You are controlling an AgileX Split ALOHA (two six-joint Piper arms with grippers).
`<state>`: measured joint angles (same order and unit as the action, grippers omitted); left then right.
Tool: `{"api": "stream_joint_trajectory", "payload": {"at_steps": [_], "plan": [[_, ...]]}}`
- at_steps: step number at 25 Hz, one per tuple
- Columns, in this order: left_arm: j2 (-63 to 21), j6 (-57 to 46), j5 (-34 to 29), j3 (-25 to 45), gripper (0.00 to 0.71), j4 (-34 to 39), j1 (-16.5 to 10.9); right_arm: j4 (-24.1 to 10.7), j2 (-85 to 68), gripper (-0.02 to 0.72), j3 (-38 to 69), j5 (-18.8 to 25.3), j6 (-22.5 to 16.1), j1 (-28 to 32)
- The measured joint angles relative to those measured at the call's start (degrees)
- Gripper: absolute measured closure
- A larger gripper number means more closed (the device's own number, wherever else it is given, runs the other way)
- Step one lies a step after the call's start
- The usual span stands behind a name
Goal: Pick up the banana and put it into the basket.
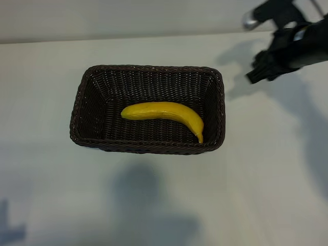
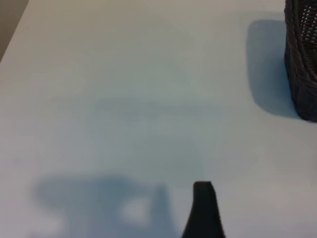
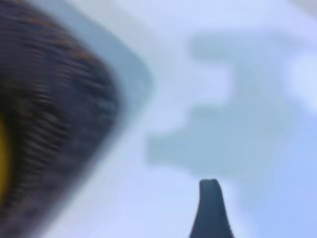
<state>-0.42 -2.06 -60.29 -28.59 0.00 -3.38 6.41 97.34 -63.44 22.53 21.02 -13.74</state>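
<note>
The yellow banana (image 1: 164, 111) lies flat inside the dark brown wicker basket (image 1: 148, 68), its stem end toward the basket's right front corner. My right gripper (image 1: 259, 70) hangs above the table beyond the basket's right rear corner, open and empty. In the right wrist view one dark finger (image 3: 210, 208) shows over bare table, with the basket (image 3: 59, 124) and a sliver of banana (image 3: 2, 158) off to one side. The left arm is outside the exterior view. Its wrist view shows one finger (image 2: 204, 208) over bare table, nothing held, and a basket corner (image 2: 302, 64) farther off.
The white table (image 1: 266, 179) spreads around the basket on all sides. Arm shadows fall on it in front of the basket and at the front left corner. A pale wall edge runs along the back.
</note>
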Motion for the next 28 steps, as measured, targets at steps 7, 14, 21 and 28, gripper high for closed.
{"api": "stream_joint_trajectory", "payload": {"at_steps": [7,14,21,28], "plan": [[0.0,0.0,0.0,0.0,0.132,0.0,0.0,0.0,0.0,0.181,0.0,6.3,-6.6,9.9],[0.0,0.0,0.0,0.0,0.132,0.0,0.0,-0.3,0.0,0.181,0.0,14.4,-7.8,16.3],[0.0,0.0,0.0,0.0,0.132,0.0,0.0,-4.4,0.0,0.181,0.0,21.4,-12.7,19.5],[0.0,-0.1,0.0,0.0,0.132,0.0,0.0,-9.2,-4.5,0.182,0.1,27.4,-19.0,19.8]]}}
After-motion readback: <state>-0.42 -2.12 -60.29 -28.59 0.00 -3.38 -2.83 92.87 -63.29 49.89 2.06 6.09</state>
